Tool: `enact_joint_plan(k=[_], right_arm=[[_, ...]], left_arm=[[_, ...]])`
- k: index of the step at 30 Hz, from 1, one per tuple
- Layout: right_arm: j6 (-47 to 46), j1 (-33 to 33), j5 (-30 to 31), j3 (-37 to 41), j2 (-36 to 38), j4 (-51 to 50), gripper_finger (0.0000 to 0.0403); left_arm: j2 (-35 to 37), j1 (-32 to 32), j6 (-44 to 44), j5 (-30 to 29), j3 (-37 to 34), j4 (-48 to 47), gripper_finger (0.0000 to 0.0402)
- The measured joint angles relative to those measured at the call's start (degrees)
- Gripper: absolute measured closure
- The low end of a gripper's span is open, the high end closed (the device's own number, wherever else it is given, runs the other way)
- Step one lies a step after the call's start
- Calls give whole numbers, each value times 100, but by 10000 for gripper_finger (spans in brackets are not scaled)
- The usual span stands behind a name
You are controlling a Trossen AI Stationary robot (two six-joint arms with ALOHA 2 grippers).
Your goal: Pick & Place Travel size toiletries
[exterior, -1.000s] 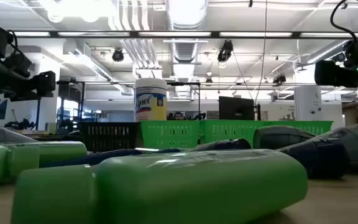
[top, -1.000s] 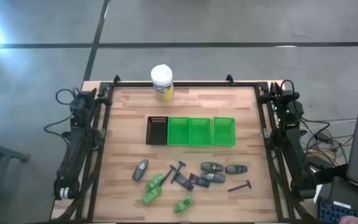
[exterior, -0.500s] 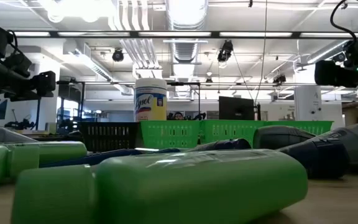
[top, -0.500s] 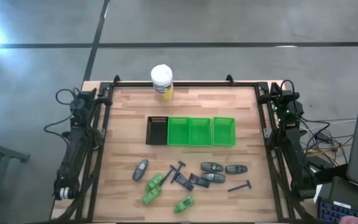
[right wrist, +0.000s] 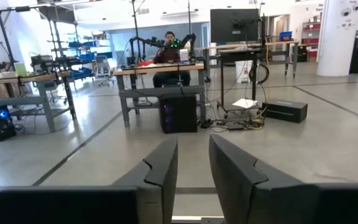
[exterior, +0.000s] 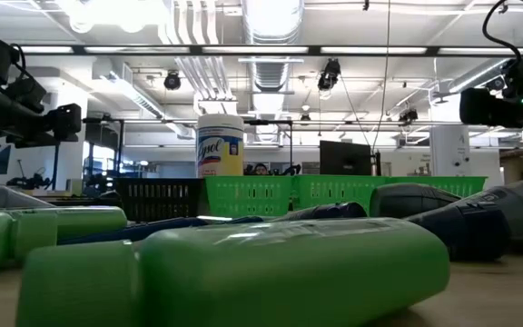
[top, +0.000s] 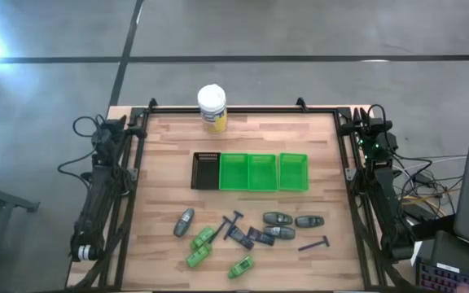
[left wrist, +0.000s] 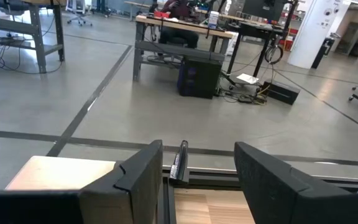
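Green bottles (top: 201, 249), razors (top: 234, 229) loose on table (top: 161, 155) | left hand (left wrist: 194, 180) apart | right hand (right wrist: 192, 174) apart

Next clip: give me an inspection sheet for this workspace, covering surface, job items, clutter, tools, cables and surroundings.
Surface: light wooden slatted table, in a black frame.
Job's things: small green bottles, dark blue T-shaped razors and grey oblong tubes lie scattered along the near half; none in the bins.
Bins: one black mesh bin and three green bins in a row at mid-table.
Clutter: yellow wipes jar with white lid at the far edge.
Tools: left tool open, parked at the table's left edge; right tool slightly open, parked at the right edge.
Cables: black leads hang off both sides.
Surroundings: grey floor, desks, a seated person.
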State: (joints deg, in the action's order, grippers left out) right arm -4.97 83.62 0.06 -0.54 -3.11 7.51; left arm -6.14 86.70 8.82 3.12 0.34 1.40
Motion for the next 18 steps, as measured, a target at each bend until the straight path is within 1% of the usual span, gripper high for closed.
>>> enact_joint_plan(k=[18], right_arm=[[0,1,0,0,0,-2,264]], left_arm=[[-1,0,0,0,0,1,197]])
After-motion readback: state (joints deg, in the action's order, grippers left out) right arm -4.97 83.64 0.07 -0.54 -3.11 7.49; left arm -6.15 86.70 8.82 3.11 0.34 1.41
